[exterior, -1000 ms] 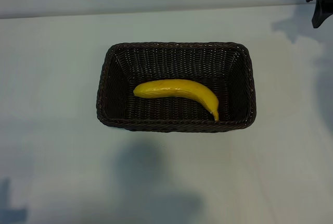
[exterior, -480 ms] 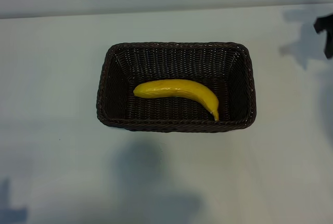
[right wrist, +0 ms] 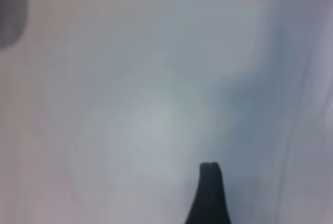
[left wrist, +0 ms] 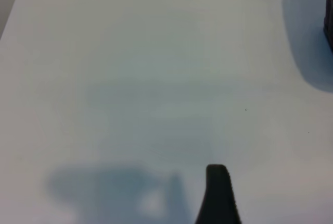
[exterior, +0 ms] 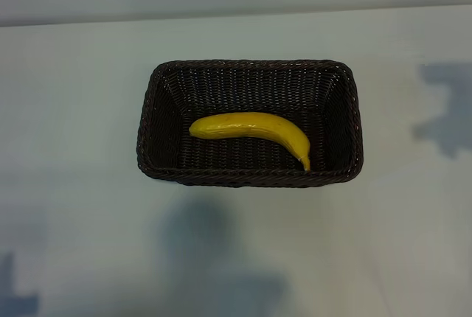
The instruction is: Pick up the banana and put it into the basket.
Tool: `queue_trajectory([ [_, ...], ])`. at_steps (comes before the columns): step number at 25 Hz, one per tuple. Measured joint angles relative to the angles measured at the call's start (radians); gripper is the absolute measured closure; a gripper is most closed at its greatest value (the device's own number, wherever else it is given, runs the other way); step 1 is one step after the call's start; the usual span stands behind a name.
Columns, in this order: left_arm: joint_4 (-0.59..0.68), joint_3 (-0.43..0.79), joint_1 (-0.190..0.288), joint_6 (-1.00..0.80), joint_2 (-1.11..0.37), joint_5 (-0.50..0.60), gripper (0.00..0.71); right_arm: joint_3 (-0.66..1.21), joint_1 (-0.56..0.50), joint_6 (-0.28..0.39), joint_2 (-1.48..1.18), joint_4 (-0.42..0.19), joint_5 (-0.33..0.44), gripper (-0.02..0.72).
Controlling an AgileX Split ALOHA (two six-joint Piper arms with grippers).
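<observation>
The yellow banana (exterior: 254,130) lies inside the dark brown wicker basket (exterior: 150,122) at the middle of the table, stem end toward the basket's front right corner. Neither gripper shows in the exterior view. In the left wrist view one black fingertip (left wrist: 217,185) of my left gripper hangs over bare table, nothing against it. The right wrist view likewise shows a single black fingertip (right wrist: 209,187) of my right gripper over bare table, holding nothing. Both grippers stand open, well away from the basket.
The white table (exterior: 74,110) spreads around the basket on all sides. A shadow (exterior: 446,118) falls on the table at the right. A dark edge (left wrist: 329,15) shows at the border of the left wrist view.
The right gripper, seen at the exterior view's far right edge earlier, has drawn off to the right and out of view, leaving only its shadow. Banana and basket have not moved.
</observation>
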Motion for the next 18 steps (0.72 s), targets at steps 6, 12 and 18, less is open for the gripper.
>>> queue_trajectory([
  [6, 0.0, 0.0, 0.0, 0.0, 0.0, 0.0, 0.15, 0.255, 0.0, 0.029, -0.284, 0.0, -0.018, 0.12],
  [12, 0.0, 0.0, 0.0, 0.0, 0.0, 0.0, 0.15, 0.479, 0.0, 0.029, -0.552, -0.013, -0.098, 0.12],
  [18, 0.0, 0.0, 0.0, 0.0, 0.0, 0.0, 0.15, 0.564, 0.0, 0.033, -0.705, -0.036, -0.135, 0.12],
])
